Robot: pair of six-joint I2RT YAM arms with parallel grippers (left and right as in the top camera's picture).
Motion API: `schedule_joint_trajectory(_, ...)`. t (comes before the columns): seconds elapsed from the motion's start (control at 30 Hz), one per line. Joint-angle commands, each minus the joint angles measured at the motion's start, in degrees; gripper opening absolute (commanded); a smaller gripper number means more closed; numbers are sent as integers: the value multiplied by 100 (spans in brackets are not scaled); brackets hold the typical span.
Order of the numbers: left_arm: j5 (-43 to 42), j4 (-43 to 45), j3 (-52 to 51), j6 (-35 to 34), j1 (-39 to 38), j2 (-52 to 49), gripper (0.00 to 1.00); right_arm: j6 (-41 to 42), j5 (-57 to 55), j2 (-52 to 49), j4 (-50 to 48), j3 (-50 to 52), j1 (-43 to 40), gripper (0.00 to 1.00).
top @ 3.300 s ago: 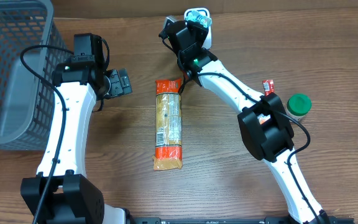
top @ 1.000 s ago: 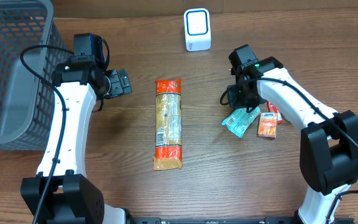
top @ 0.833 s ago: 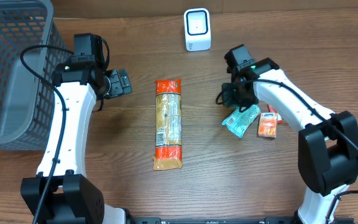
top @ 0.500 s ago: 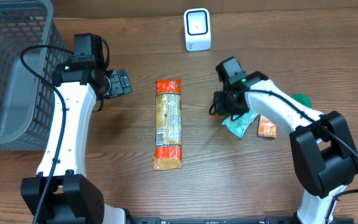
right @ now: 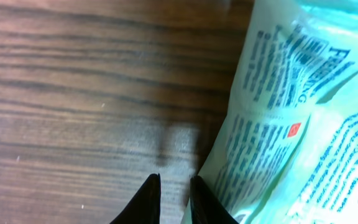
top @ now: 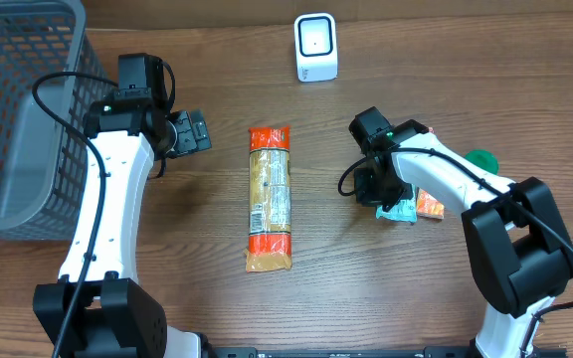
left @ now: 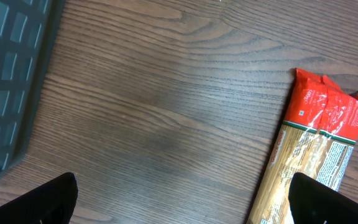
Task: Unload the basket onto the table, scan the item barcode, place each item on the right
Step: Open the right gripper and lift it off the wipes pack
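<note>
Right jaws narrow beside the teal packet; left jaws wide over bare wood.

The right gripper point(right: 171, 196) has its fingertips almost together, nothing between them, one tip at the edge of the pale teal printed plastic packet point(right: 291, 124) lying flat on the brown wooden table point(right: 73, 93), touching a small orange packet point(top: 429, 205). The left gripper point(left: 182, 196) is spread wide and empty near the long orange-ended spaghetti packet point(left: 319, 149). The white box-shaped barcode scanner point(top: 315, 47) stands well apart.

Matt wood-grain table point(top: 197, 283), glossy plastic-film pasta packet point(top: 270, 199), dull grey plastic mesh basket point(top: 8, 119).
</note>
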State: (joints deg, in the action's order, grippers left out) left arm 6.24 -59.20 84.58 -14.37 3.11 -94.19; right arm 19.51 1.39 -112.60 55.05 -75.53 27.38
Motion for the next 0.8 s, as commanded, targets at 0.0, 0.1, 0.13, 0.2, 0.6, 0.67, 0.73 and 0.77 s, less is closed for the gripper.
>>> schedule_joint_trajectory(0.0,-28,-15,-15,66,24,-44,100,-199,87,479,70,-299,-7,17)
schedule_joint_trajectory(0.1,-28,-15,-15,66,24,-44,100,-199,76,664,149,-527,-122,16)
schedule_joint_trajectory(0.13,-28,-15,-15,63,24,-44,100,-197,52,691,133,-551,-168,16)
schedule_joint_trajectory(0.2,-28,-15,-15,66,24,-44,100,-195,-127,713,85,-564,-306,16)
schedule_joint_trajectory(0.6,-28,-15,-15,66,24,-44,100,-195,-909,704,103,-544,-713,6)
schedule_joint_trajectory(0.67,-28,-15,-15,66,24,-44,100,-197,-960,702,101,-542,-710,6)
schedule_joint_trajectory(0.73,-28,-15,-15,66,24,-44,100,-195,-1027,697,105,-542,-710,6)
schedule_joint_trajectory(0.77,-28,-15,-15,66,24,-44,100,-195,-1062,697,103,-533,-710,6)
